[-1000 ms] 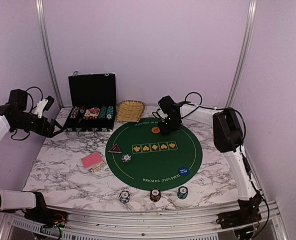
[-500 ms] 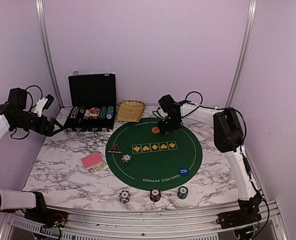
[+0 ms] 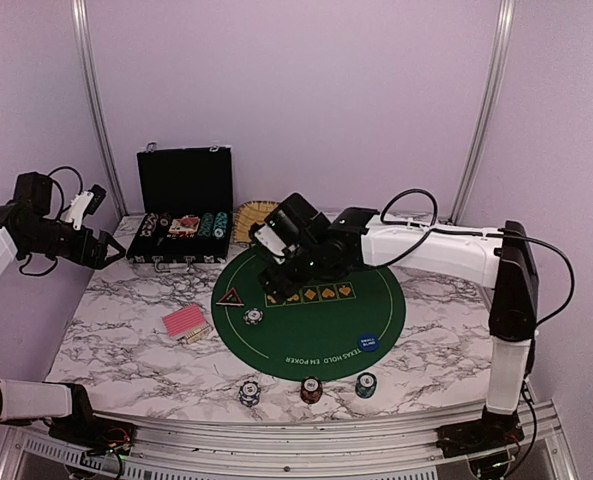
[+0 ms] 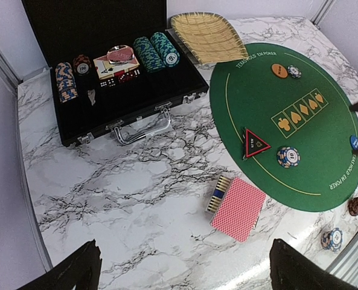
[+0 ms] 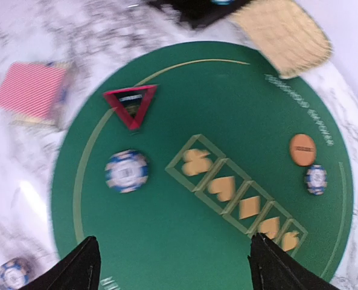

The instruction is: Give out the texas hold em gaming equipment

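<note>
My right gripper hovers open over the green mat, with nothing between its fingers. Below it on the mat lie the black-red triangle, a blue-white chip, the orange disc and a small chip right beside that disc. The blue disc rests near the mat's front edge. A pink-red-backed card deck lies on the marble left of the mat. My left gripper hangs open high above the table's left side, holding nothing.
The open black case with rows of chips stands at the back left. A straw basket sits beside it. Three chip stacks stand along the front edge. The right arm stretches across the mat's far side.
My right gripper opened wider as it swung from near the orange disc left and up over the mat's middle. A small chip now lies beside the orange disc. The left arm barely moved.
</note>
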### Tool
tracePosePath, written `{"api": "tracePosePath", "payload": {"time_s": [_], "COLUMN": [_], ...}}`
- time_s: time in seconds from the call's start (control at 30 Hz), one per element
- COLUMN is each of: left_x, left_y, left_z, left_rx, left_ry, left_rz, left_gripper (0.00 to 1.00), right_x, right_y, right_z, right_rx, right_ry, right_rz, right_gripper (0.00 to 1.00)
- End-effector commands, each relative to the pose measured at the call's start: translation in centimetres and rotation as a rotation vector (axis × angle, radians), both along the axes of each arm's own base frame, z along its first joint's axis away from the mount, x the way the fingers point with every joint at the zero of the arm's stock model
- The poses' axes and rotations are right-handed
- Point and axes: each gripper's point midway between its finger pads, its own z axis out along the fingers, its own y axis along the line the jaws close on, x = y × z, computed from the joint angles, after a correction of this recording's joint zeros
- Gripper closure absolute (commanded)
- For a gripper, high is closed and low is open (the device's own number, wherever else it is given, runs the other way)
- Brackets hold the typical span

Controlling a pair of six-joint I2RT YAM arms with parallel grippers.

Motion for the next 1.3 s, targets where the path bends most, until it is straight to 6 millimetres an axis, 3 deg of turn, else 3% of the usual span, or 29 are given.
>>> {"api": "tracePosePath", "payload": {"time_s": [0.0,0.13,0.23,0.4,0.97,1.27], "left_x": [-0.3,-0.4,-0.6,-0.8,-1.0,-1.0], "left_y": [0.2,0.1,0.0,-0.1,-0.5,-0.4], "left_z": [1.0,1.3,1.6,1.4,0.3,0.3], "left_rx": [0.001,-0.001,-0.004,-0.008,-0.014,-0.007], "left_ry": [-0.008,-0.019,-0.028,-0.023,0.015,0.012], "left_rz": [0.019,0.015,0.012,0.007,-0.024,-0.026], "left_gripper": [0.01,0.01,0.01,0.01,0.01,0.01], "right_x": [-8.3,-14.2,-17.2,-20.0,-21.0,-21.6], "right_y": [3.0,4.6,5.1,5.7,7.1,7.4], "right_z": [-2.1,-4.0,-5.4,-7.3,-11.1,-11.8], "right_rx": [0.002,-0.026,-0.064,-0.087,-0.154,-0.168], "right_ry": [0.125,0.218,0.27,0.325,0.359,0.36], "right_rz": [0.165,0.3,0.38,0.483,0.561,0.579], "right_gripper": [0.13,0.08,0.05,0.04,0.18,0.37]}}
